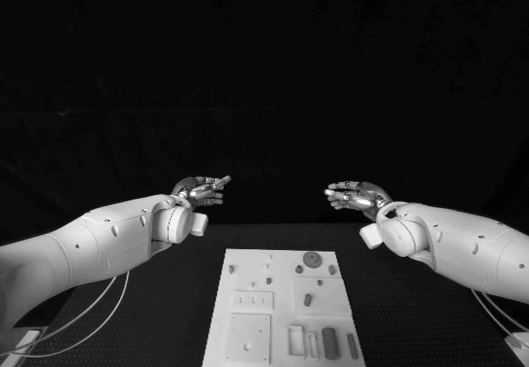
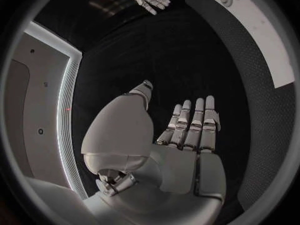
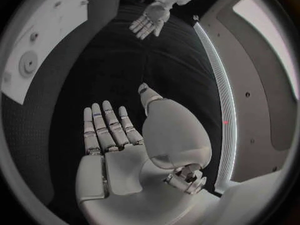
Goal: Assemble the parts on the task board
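The white task board (image 1: 281, 306) lies in the middle of the black table, with small grey parts (image 1: 312, 260) lying on it and standing in it. Both arms are raised well above the table's far edge. My left hand (image 1: 199, 190) is held up left of the board with fingers apart and nothing in it; the left wrist view shows its flat palm (image 2: 187, 135). My right hand (image 1: 355, 196) hovers opposite, fingers spread and empty, its palm (image 3: 112, 135) plain in the right wrist view. The board's corner (image 2: 256, 30) and its edge (image 3: 37, 40) appear in the wrist views.
Black table surface (image 1: 419, 321) runs on both sides of the board. Cables (image 1: 77, 321) hang below the left arm. A rounded part (image 1: 331, 343) and rectangular recesses (image 1: 248, 336) sit at the board's near end.
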